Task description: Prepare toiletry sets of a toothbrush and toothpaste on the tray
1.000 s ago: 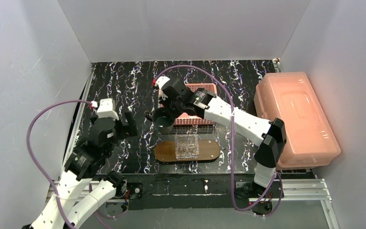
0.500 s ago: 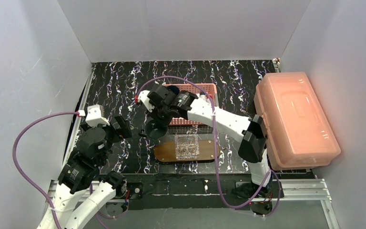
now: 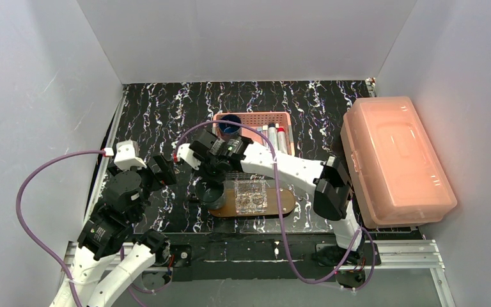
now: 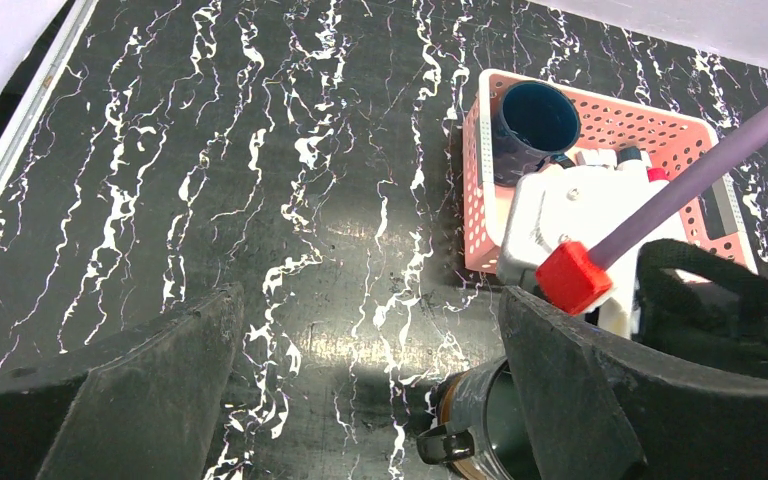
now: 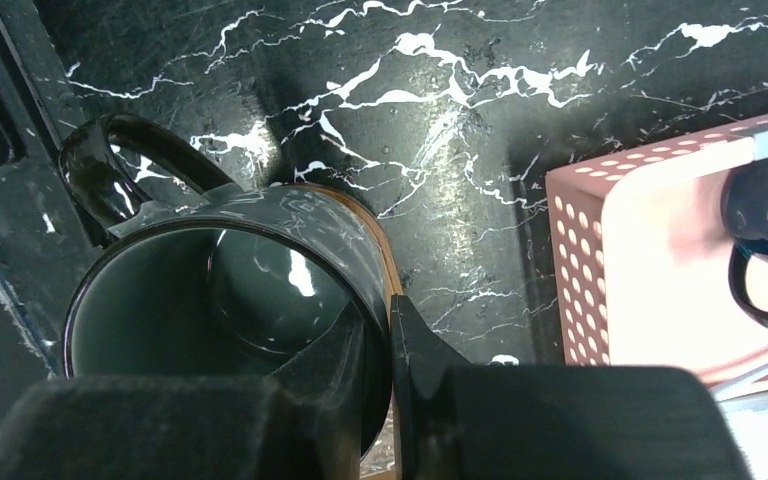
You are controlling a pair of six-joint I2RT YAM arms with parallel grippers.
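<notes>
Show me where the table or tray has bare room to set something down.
Widest bare table lies left of the pink basket. A narrower strip runs between basket and lidded pink box. The tray is bare at its right end. Crowded: its left end, where the right fingers pinch the mug by its rim beside the clear box.

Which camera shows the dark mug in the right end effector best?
Right wrist: the mug fills the frame, rim pinched by the right end effector. Top external shows it small; left wrist catches only handle and rim.
</notes>
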